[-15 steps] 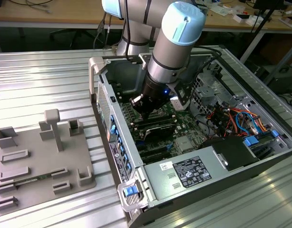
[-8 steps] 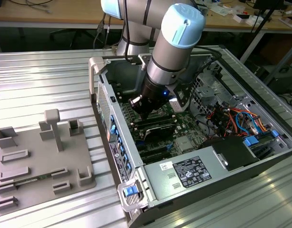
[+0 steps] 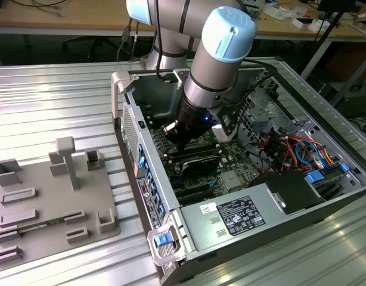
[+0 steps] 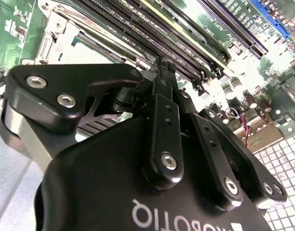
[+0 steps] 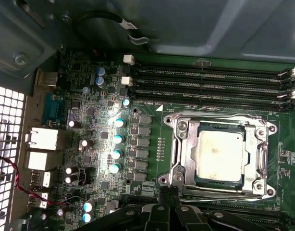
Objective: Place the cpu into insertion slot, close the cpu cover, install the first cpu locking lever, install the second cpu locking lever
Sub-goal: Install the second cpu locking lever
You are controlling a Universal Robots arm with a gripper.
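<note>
Lying seated under its cover, cpu [image 5: 218, 155] beside end effector [image 5: 167, 191].

Arm [image 3: 216, 77] is thick silver-grey tube w/ pale blue round caps at the joints; the biggest cap sits just above the wrist. A black cable runs along the upper segment. Below the grey tube comes a black cylindrical wrist section w/ a small blue light on its side. Pincer [image 4: 163, 67] is all matte black: rounded glossy body w/ white lettering, flat linkage bars, fingers [image 4: 159, 120] pinned by silver hex-head screws, approx. six showing in the second wrist view. A bare silver metal block sits beside the black bracket, w/ two more screws.
</note>
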